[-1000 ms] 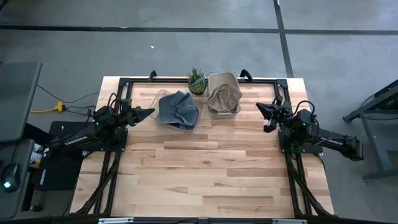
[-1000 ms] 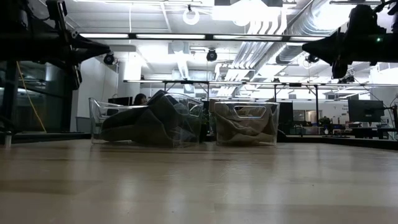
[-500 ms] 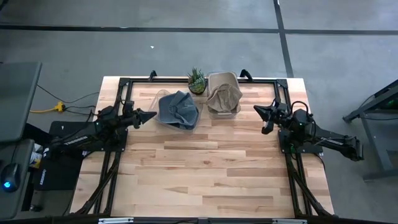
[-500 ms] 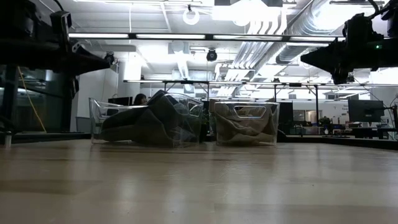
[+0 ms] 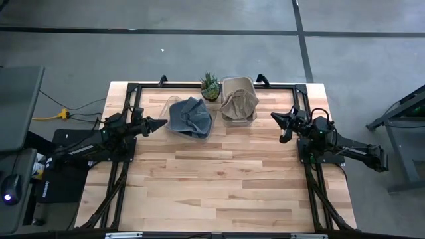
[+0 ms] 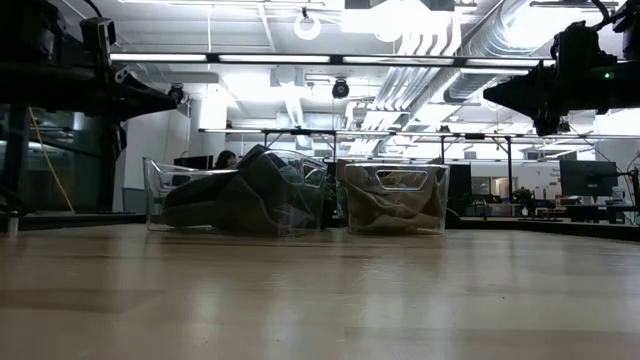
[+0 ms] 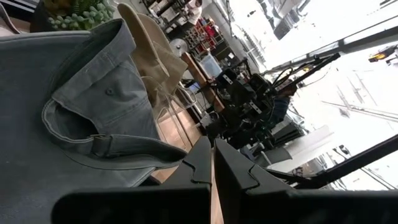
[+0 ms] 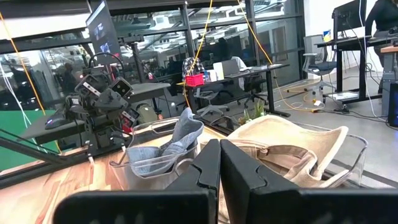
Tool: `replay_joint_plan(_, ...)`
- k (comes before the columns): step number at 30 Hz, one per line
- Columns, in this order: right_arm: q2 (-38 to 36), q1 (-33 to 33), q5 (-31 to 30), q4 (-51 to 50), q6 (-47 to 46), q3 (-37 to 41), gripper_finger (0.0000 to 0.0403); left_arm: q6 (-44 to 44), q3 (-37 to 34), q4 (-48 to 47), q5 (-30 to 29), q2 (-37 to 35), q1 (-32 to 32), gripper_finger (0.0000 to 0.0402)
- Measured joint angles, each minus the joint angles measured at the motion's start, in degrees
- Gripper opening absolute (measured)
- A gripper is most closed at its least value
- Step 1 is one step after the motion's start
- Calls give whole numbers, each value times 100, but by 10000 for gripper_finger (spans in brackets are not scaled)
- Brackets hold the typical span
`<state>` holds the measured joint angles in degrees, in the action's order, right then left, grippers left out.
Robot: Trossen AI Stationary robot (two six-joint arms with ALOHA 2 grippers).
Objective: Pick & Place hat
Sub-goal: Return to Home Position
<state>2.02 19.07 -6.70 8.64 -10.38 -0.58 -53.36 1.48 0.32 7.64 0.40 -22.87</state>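
Observation:
A blue-grey denim hat (image 5: 190, 117) lies crumpled in a clear bin (image 5: 171, 101) at the table's far middle, spilling over the bin's rim. A beige hat (image 5: 239, 99) fills a second clear bin (image 5: 238, 120) just to its right. Both show again in the low view: denim hat (image 6: 245, 195), beige hat (image 6: 395, 205). My left gripper (image 5: 161, 122) hovers shut, level, just left of the denim hat (image 7: 93, 99). My right gripper (image 5: 274, 117) hovers shut to the right of the beige hat (image 8: 286, 149), pointing toward the bins.
A small potted plant (image 5: 210, 86) stands between the bins at the far edge. A black frame (image 5: 133, 93) runs along the table's far and side edges. The wooden tabletop (image 5: 219, 179) stretches toward the near edge.
Both grippers have tipped their fingertips down toward level, the left one more plainly, and have stayed shut. The hats and bins have not moved.

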Motion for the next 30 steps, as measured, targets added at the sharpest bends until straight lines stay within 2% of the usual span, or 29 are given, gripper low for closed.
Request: replay_joint_plan(30,0,0,0,-1,-3,2,7,-2,0,-33,-4,0,0,1)
